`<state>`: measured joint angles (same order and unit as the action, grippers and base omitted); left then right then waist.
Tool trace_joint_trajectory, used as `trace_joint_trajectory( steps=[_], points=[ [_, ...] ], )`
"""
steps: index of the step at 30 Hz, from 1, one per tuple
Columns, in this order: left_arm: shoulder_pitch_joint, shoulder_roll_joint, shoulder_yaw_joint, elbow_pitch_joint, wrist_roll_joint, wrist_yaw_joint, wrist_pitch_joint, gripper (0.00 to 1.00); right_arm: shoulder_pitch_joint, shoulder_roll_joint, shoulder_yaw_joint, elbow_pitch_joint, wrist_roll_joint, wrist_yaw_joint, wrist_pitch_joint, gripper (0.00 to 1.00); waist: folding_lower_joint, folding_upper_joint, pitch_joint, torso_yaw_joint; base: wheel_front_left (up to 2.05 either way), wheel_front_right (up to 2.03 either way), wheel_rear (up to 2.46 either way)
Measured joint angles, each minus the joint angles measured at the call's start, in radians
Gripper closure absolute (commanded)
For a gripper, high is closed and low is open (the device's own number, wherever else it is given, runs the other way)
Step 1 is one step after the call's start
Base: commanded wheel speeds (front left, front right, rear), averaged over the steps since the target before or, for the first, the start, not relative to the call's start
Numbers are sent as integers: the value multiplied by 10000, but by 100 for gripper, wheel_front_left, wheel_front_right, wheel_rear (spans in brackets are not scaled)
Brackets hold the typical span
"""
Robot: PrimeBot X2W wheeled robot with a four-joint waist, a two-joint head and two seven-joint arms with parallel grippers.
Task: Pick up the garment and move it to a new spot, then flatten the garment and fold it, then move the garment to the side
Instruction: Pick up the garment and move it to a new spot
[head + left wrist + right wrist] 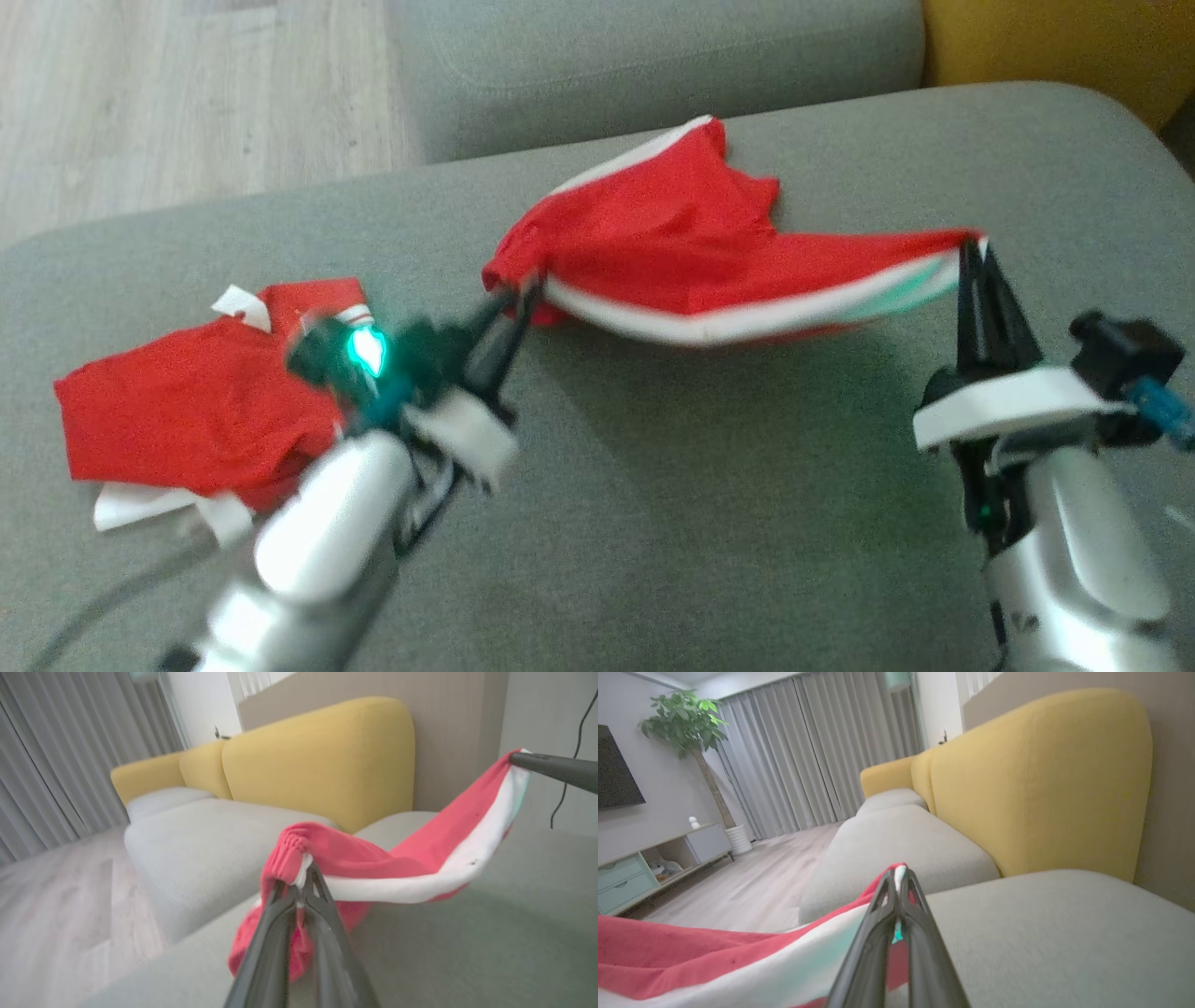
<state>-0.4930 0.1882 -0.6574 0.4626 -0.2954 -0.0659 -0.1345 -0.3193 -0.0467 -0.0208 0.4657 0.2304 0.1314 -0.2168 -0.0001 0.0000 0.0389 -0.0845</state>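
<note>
The garment (672, 243) is red with a white and teal band, stretched between both grippers above the grey cushion (709, 523). My left gripper (521, 291) is shut on its bunched left corner, which shows in the left wrist view as gathered red cloth (299, 858) at the fingertips (314, 877). My right gripper (973, 250) is shut on the right corner, with the fingertips (891, 882) pinching the banded edge (794, 966). The middle of the garment sags toward the cushion.
A second red and white garment (196, 411) lies crumpled at the cushion's left, beside my left forearm. A neighbouring grey seat (653, 65) sits behind. Yellow backrests (1041, 784) rise at the right. Wooden floor (187, 93) lies beyond the cushion's far left edge.
</note>
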Motion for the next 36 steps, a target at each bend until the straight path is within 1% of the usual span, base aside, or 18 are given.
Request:
trace_joint_trajectory(
  steps=[4, 5, 8, 11, 15, 19, 21, 23, 26, 28, 31, 34, 36],
  points=[
    [-1516, 272, 90, -148, 69, -286, 516, 100, -344, -4, 65, -1137, -35, 0, 612, 100, 0, 0, -322, 18, 0, 0, 0],
    [-2339, 383, 128, -151, 75, -380, 732, 100, -760, -56, 132, -1716, -73, 0, 895, 100, 0, 0, -488, -3, 0, 0, 0],
    [-3389, 424, 278, -192, -125, -495, 989, 100, -1500, -305, 247, -2575, -146, 0, 1323, 100, 0, 0, -718, -63, 0, 0, 0],
    [-4044, 491, 347, -439, -280, -548, 1179, 100, -1913, -621, 257, -3511, -211, 0, 1751, 100, 0, 0, -919, -116, 0, 0, 0],
    [-4177, 746, 416, -1120, -692, -577, 1639, 100, -1904, -859, 115, -4874, -299, 0, 2431, 100, 0, 0, -1063, -121, 0, 0, 0],
    [-3833, 1076, 468, -2288, -1225, -577, 2395, 100, -1535, -897, -286, -6330, -453, 0, 3241, 100, -1, 0, -986, -41, 0, 0, 0],
    [-3521, 1197, 477, -2834, -1469, -575, 2786, 100, -1275, -895, -489, -6830, -562, 0, 3616, 100, 0, 0, -860, -10, 0, 0, 0],
    [-3338, 1350, 474, -3156, -1484, -573, 3095, 100, -1166, -895, -635, -7083, -594, 0, 3908, 100, 0, 0, -682, 14, 0, 0, 0],
    [-3475, 1496, 602, -3235, -1557, -566, 3377, 100, -1349, -888, -840, -7068, -631, 0, 4149, 100, 0, 0, -295, 22, 0, 0, 0],
    [-3858, 1486, 692, -2959, -1582, -568, 3430, 100, -1849, -894, -821, -6642, -616, 0, 4232, 100, 1, 0, 78, 7, 0, 0, 0],
    [-4942, 1453, 782, -2000, -1547, -571, 3336, 100, -3197, -978, -523, -5346, -441, 0, 4182, 100, 3, 0, 734, -46, 0, 0, 0],
    [-6324, 1377, 934, -840, -1329, -573, 2897, 100, -4945, -1227, -86, -3695, -456, 0, 3724, 100, 4, 0, 1460, -127, 0, 0, 0],
    [-7226, 1275, 1047, -48, -1145, -575, 2579, 100, -6148, -1269, 96, -2531, -454, 0, 3264, 100, 5, 0, 1933, -188, 0, 0, 0]
  ],
)
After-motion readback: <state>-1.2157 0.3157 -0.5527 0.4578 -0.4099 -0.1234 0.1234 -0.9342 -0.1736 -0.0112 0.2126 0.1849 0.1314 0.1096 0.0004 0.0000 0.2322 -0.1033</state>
